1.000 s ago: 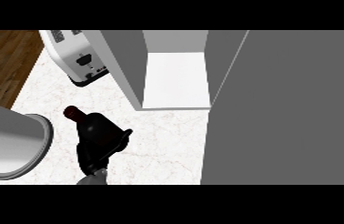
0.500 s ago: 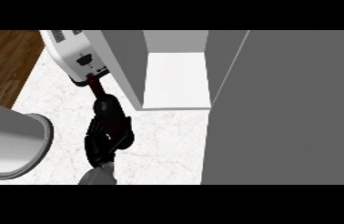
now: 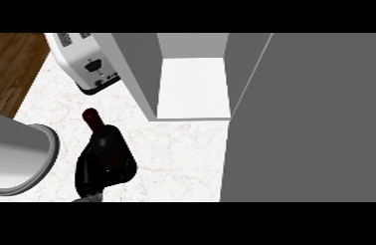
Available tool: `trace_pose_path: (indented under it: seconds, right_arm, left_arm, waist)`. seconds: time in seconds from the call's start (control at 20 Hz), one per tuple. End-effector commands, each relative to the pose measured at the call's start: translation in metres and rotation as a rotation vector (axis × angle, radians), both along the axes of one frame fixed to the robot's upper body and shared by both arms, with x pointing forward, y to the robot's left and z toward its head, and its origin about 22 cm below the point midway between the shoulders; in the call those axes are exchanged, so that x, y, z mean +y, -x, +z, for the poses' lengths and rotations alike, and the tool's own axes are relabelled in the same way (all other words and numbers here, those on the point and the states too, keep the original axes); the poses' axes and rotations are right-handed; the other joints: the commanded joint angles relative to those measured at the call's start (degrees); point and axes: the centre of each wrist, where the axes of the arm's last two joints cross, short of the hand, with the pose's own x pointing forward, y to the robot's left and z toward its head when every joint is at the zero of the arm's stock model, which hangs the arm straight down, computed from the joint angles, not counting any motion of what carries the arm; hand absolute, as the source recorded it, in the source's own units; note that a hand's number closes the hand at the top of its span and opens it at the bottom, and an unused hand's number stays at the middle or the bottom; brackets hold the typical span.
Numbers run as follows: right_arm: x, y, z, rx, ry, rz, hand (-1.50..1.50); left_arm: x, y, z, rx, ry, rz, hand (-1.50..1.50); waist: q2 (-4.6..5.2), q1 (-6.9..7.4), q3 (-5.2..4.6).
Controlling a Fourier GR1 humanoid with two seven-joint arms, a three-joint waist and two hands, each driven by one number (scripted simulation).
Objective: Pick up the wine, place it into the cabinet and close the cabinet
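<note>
In the head view, the robot's left hand [image 3: 103, 170] comes up from the lower edge with its black fingers curled round the body of the dark glass wine bottle [image 3: 105, 142]. The dark red neck points up the frame, towards the toaster. Holding the bottle by its body probably leaves the neck free to lead into the opening. The bottle is over the pale marble counter [image 3: 180, 149], left of the open white cabinet [image 3: 192, 84] and well short of its shelf. The cabinet's near side wall lies between bottle and shelf. A white toaster [image 3: 86, 65] stands just beyond, and a grey round pot [image 3: 22, 157] sits close on the left. The right hand does not show.
</note>
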Motion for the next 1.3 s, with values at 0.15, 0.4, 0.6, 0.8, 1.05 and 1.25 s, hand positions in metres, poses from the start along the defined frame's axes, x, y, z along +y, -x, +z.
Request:
trace_pose_path:
  seconds: [0.15, 0.4, 0.6, 0.8, 1.05, 1.25]
  right_arm:
    - [-0.015, 0.039, 0.036, -0.047, -0.042, 0.048, -1.5]
    - [-0.015, 0.044, 0.03, -0.041, -0.037, 0.052, -1.5]
    - [-0.011, 0.04, 0.031, -0.043, -0.051, 0.032, -1.5]
    - [-0.011, 0.042, 0.032, -0.042, -0.05, 0.029, -1.5]
    - [-0.016, 0.026, 0.023, -0.038, -0.058, 0.042, -1.5]
    - [-0.016, 0.043, 0.032, -0.035, -0.054, 0.036, -1.5]
  left_arm:
    - [0.03, 0.019, 0.013, -0.151, 0.034, -0.183, 1.5]
    - [0.001, 0.003, 0.048, -0.193, 0.025, -0.234, 1.5]
    - [-0.024, -0.007, 0.083, -0.173, 0.047, -0.285, 1.5]
    - [-0.065, -0.002, 0.093, -0.202, 0.005, -0.288, 1.5]
    - [-0.089, -0.02, 0.157, -0.204, 0.001, -0.297, 1.5]
    - [-0.116, -0.034, 0.165, -0.178, 0.027, -0.31, 1.5]
  waist:
    - [0.15, 0.56, -0.01]
    - [-0.01, 0.24, 0.09]
    - [0.01, 0.41, 0.07]
    - [0.09, 0.27, 0.02]
    - [0.2, 0.28, 0.12]
    - [0.19, -0.3, 0.03]
